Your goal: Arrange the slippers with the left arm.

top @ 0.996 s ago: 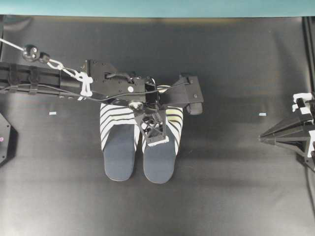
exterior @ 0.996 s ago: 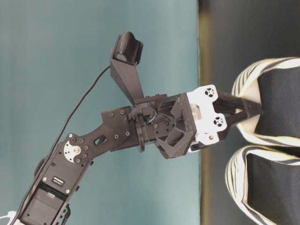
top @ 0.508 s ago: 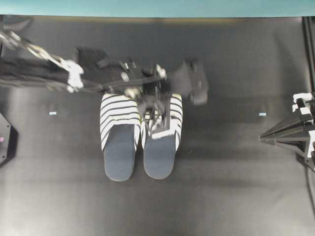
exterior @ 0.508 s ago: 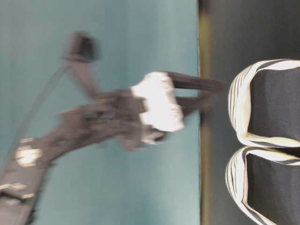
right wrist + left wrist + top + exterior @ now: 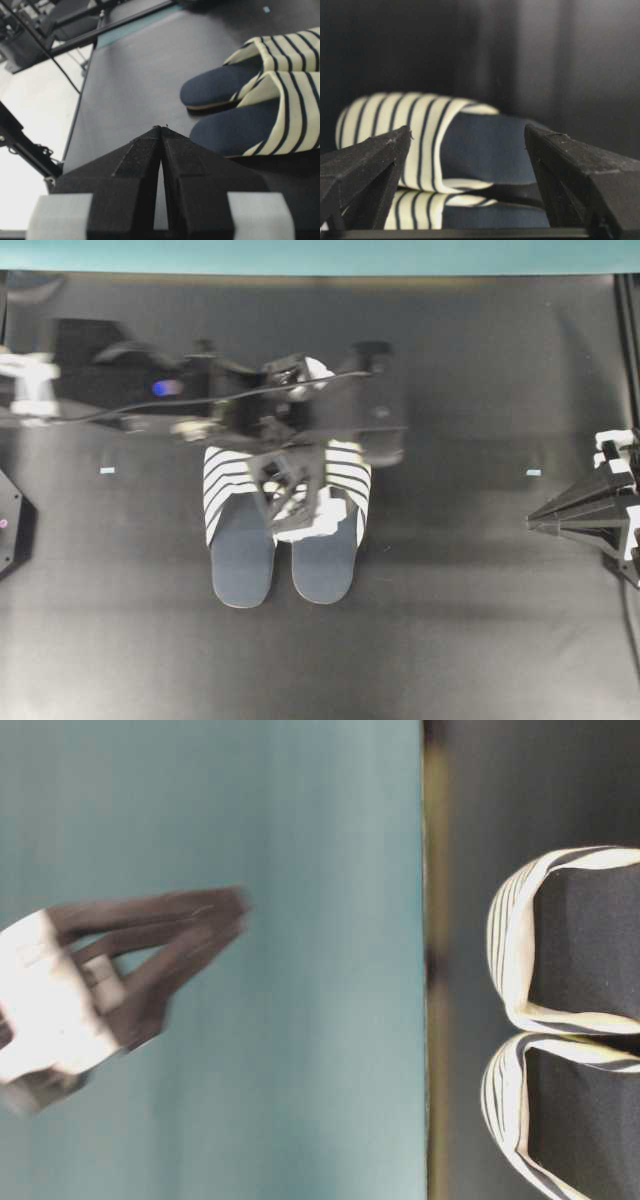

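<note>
The two slippers lie side by side, toes toward the back, on the black table: the left one (image 5: 240,540) and the right one (image 5: 325,555). Both have striped white-and-black toe covers and dark navy insoles. My left gripper (image 5: 295,520) hovers blurred above their toe covers, open and holding nothing. In the left wrist view its fingers stand wide apart around the gripper's middle (image 5: 468,130), and the slippers (image 5: 420,130) show below. The table-level view has the left gripper (image 5: 238,915) well off the slippers (image 5: 580,935). My right gripper (image 5: 161,128) rests shut and empty at the right edge.
The black table (image 5: 450,640) runs to a teal wall (image 5: 320,255) at the back. Two small pale tape marks sit on it, one at the left (image 5: 107,470) and one at the right (image 5: 533,472). A frame post (image 5: 628,330) stands at the right edge.
My left gripper opened, let go of the right slipper's toe cover and lifted away from the table. The slippers stay side by side. The right arm has not moved.
</note>
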`<state>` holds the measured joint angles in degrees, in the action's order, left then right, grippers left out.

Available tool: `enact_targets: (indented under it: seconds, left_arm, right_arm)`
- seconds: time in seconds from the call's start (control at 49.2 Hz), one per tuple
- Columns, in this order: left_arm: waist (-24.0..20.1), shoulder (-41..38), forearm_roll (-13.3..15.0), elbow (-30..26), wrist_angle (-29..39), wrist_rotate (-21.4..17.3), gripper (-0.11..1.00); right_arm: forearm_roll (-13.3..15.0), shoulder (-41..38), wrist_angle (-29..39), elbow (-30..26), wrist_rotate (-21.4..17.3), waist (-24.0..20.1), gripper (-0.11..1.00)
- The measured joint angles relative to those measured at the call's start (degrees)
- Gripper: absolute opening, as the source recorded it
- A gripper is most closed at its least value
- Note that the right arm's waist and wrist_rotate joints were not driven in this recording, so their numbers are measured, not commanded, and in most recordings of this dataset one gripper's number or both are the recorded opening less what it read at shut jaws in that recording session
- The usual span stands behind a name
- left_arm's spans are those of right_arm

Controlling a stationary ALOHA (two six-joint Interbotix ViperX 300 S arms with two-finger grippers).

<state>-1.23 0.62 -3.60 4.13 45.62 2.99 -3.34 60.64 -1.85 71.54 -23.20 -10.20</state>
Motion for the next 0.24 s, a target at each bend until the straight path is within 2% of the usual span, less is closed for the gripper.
enact_targets:
  seconds: [0.244]
  left_arm:
    - [-0.3,11.3,0.0,13.2,-13.1,0.8,0.88]
  right_arm:
    - [0.0,0.1,-0.1,0.4,0.1,0.0,0.0]
